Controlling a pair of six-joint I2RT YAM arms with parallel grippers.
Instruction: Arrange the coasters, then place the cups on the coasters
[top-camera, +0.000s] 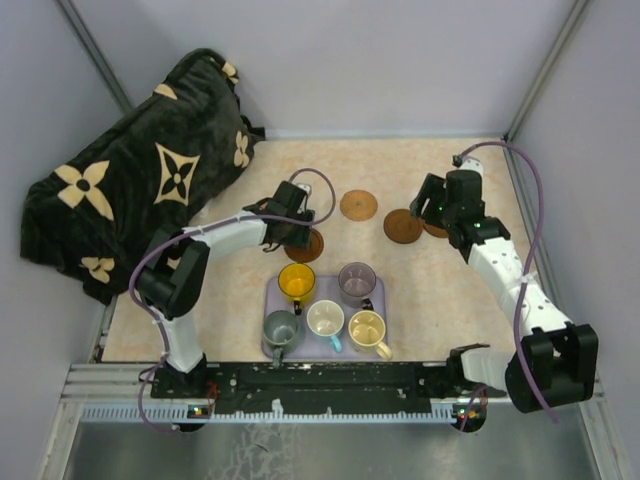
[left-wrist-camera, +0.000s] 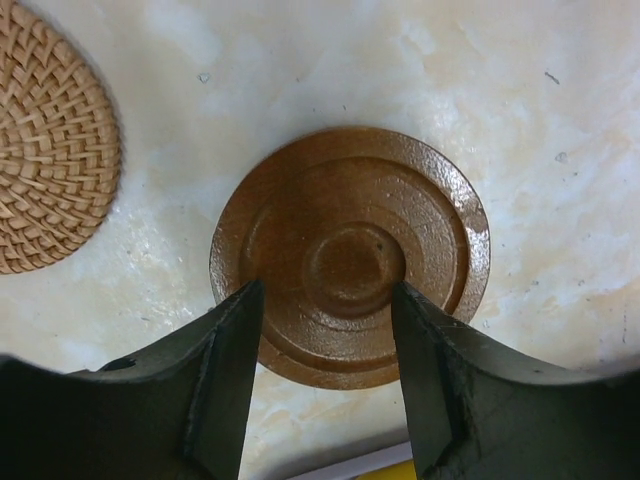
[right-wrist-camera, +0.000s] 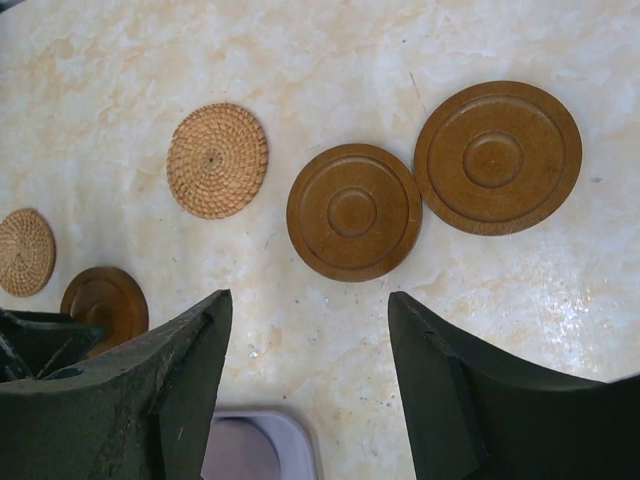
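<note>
Marbled tabletop (top-camera: 420, 290): we see left gripper (left-wrist-camera: 325, 300) and right gripper (right-wrist-camera: 308, 300) parted, empty — the left above a brown coaster (left-wrist-camera: 350, 250) lying flat. Arranging seems nearly done; next — we judge — the brown coaster needs grasping.

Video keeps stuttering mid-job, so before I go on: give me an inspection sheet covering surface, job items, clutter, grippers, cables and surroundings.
Surface: pale marbled tabletop, no spills seen.
Job's things: two woven coasters and three brown coasters lie flat on the table; five cups sit in the lavender tray, none on a coaster.
Clutter: black flower-patterned blanket at the far left corner.
Grippers: left gripper open above one brown coaster; right gripper open, nothing between its fingers.
Cables: a purple cable loops along each arm, apart from the cups.
Surroundings: plain grey walls; nothing else seen.
</note>
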